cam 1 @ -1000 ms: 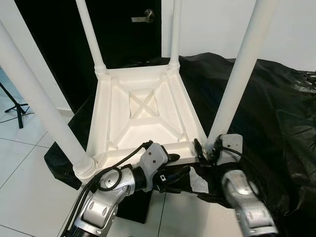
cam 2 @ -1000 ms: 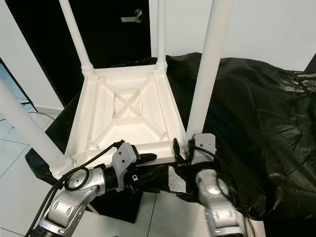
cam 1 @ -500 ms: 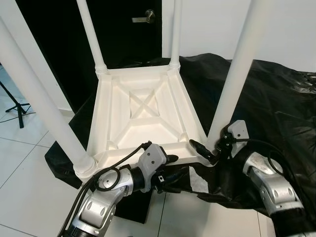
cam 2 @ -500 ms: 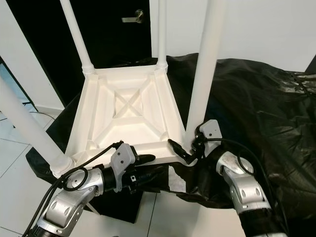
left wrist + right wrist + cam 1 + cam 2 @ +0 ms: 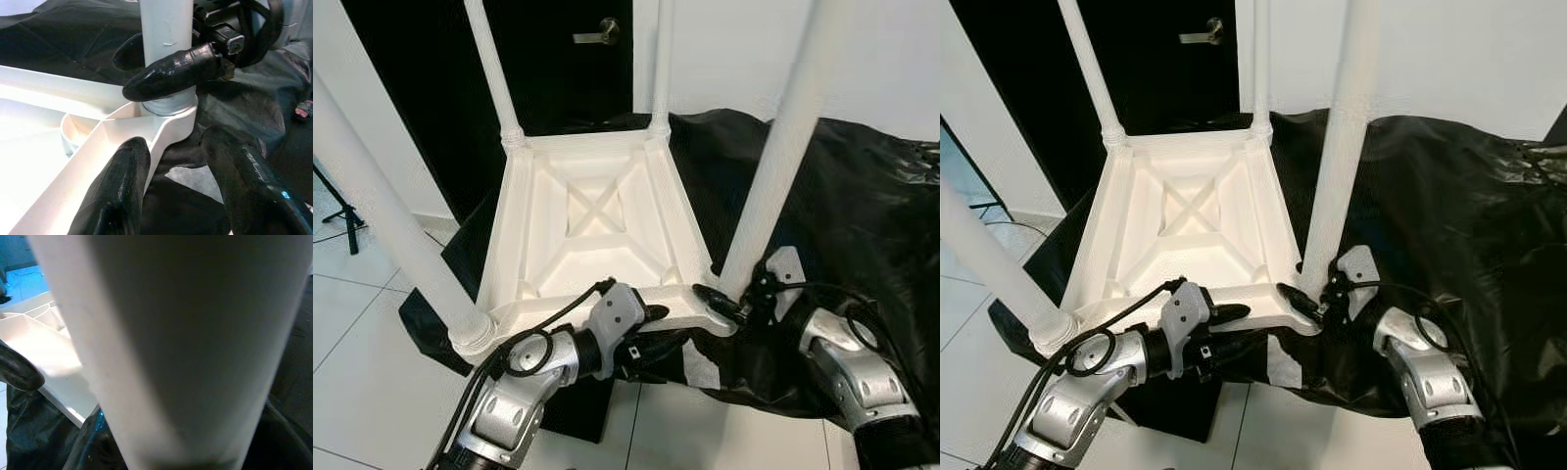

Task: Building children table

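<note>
The right gripper [image 5: 722, 305] now closes back around the white round plastic table leg [image 5: 773, 164], ready to twist, while the left gripper [image 5: 182, 183] straddles the upturned white plastic tabletop [image 5: 592, 220] rim, fingers apart.

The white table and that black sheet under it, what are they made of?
Table: probably moulded plastic, smooth and slightly glossy; its underside shows cast ribs and a cross brace. Sheet: looks like thin plastic film, shiny and crinkled, much like a bin bag.
</note>
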{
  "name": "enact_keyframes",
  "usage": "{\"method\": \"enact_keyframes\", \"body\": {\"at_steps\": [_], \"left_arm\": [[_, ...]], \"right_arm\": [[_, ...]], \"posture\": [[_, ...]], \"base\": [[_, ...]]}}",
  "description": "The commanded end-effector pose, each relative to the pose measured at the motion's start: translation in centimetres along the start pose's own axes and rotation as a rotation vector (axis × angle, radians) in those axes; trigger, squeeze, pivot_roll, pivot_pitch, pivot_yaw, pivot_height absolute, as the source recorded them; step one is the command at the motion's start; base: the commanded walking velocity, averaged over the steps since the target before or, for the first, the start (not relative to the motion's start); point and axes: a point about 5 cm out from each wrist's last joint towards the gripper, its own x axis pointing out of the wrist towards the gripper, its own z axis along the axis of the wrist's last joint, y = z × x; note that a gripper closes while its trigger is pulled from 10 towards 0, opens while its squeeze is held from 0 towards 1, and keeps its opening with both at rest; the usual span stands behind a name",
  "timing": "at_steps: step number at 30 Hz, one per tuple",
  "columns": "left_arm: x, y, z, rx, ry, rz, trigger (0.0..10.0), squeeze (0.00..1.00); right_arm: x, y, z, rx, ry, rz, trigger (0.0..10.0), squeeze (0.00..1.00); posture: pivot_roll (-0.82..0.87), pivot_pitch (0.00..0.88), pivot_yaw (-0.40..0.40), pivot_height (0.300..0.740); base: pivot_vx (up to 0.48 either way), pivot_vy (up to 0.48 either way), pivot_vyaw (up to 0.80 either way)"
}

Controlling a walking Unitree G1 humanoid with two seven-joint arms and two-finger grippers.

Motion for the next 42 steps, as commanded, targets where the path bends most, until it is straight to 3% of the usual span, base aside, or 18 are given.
{"method": "enact_keyframes", "body": {"at_steps": [1, 3, 4, 7, 8, 11, 12, 15, 18, 23, 31, 32, 33, 34, 42], "left_arm": [[0.1, -0.3, 0.2, 0.0, -0.005, -0.006, 10.0, 0.0], [0.2, -0.2, 0.2, 0.001, -0.006, -0.006, 10.0, 0.0], [0.1, 0.1, 0.1, 0.01, 0.0, -0.002, 10.0, 0.0], [0.0, 0.2, 0.1, 0.016, 0.004, 0.002, 10.0, 0.0], [-0.1, 0.6, 0.1, 0.018, 0.005, 0.011, 10.0, 0.0], [-0.5, 1.0, 0.1, 0.019, 0.009, 0.022, 10.0, 0.0], [-0.5, 1.0, 0.1, 0.019, 0.009, 0.022, 10.0, 0.0], [-1.1, 1.7, -0.1, 0.026, 0.024, 0.045, 10.0, 0.0], [-1.4, 2.1, 0.0, 0.032, 0.023, 0.059, 10.0, 0.0], [-1.4, 2.0, 0.1, 0.031, 0.021, 0.059, 10.0, 0.0], [-1.0, 2.0, 0.3, 0.031, 0.016, 0.052, 10.0, 0.0], [-0.9, 2.1, 0.3, 0.034, 0.015, 0.056, 10.0, 0.0], [-0.9, 2.1, 0.3, 0.034, 0.015, 0.056, 10.0, 0.0], [-0.9, 2.1, 0.4, 0.035, 0.012, 0.057, 10.0, 0.0], [-0.8, 2.0, 0.4, 0.035, 0.007, 0.053, 10.0, 0.0]], "right_arm": [[-0.3, 0.5, -1.6, 0.022, 0.085, -0.009, 0.0, 0.0], [-0.3, 0.4, -1.9, 0.021, 0.103, -0.054, 0.3, 0.0], [-0.2, 0.6, -2.1, 0.04, 0.107, -0.127, 3.6, 0.0], [-0.3, 0.7, -2.2, 0.055, 0.108, -0.174, 3.6, 0.0], [-0.3, 0.8, -2.4, 0.068, 0.108, -0.247, 10.0, 0.0], [-0.3, 1.2, -2.6, 0.12, 0.11, -0.433, 10.0, 0.0], [-0.3, 1.2, -2.6, 0.12, 0.11, -0.433, 10.0, 0.0], [0.0, 1.9, -2.6, 0.18, 0.112, -0.685, 10.0, 0.0], [0.3, 2.5, -2.4, 0.218, 0.104, -0.794, 10.0, 0.0], [1.4, 3.8, -1.4, 0.238, 0.068, -0.782, 10.0, 0.0], [1.5, 4.0, -1.4, 0.217, 0.081, -0.771, 10.0, 0.0], [1.5, 4.0, -1.2, 0.203, 0.076, -0.763, 10.0, 0.58], [1.5, 4.0, -1.2, 0.203, 0.076, -0.763, 10.0, 0.58], [1.5, 4.1, -1.0, 0.187, 0.069, -0.752, 10.0, 1.0], [0.2, 3.5, -0.3, 0.132, -0.001, -0.592, 10.0, 1.0]], "posture": [[-0.05, 0.0, 0.012, 0.74], [-0.05, 0.0, 0.01, 0.74], [-0.06, 0.0, 0.009, 0.74], [-0.06, 0.0, 0.009, 0.74], [-0.06, 0.0, 0.011, 0.74], [-0.06, 0.0, 0.017, 0.74], [-0.06, 0.0, 0.017, 0.74], [-0.06, 0.0, 0.016, 0.74], [-0.05, 0.0, 0.011, 0.74], [-0.06, 0.0, 0.024, 0.74], [-0.06, 0.0, 0.023, 0.74], [-0.06, 0.0, 0.022, 0.74], [-0.06, 0.0, 0.022, 0.74], [-0.06, 0.0, 0.024, 0.74], [-0.06, 0.0, 0.025, 0.74]], "base": [[0.0, 0.0, 0.0], [0.0, 0.0, 0.0], [0.0, 0.0, 0.0], [0.0, 0.0, 0.0], [0.0, 0.0, 0.0], [0.0, 0.0, 0.0], [0.0, 0.0, 0.0], [0.0, 0.0, 0.0], [0.0, 0.0, 0.0], [0.0, 0.0, 0.0], [0.0, 0.0, 0.0], [0.0, 0.0, 0.0], [0.0, 0.0, 0.0], [0.0, 0.0, 0.0], [0.0, 0.0, 0.0]]}}
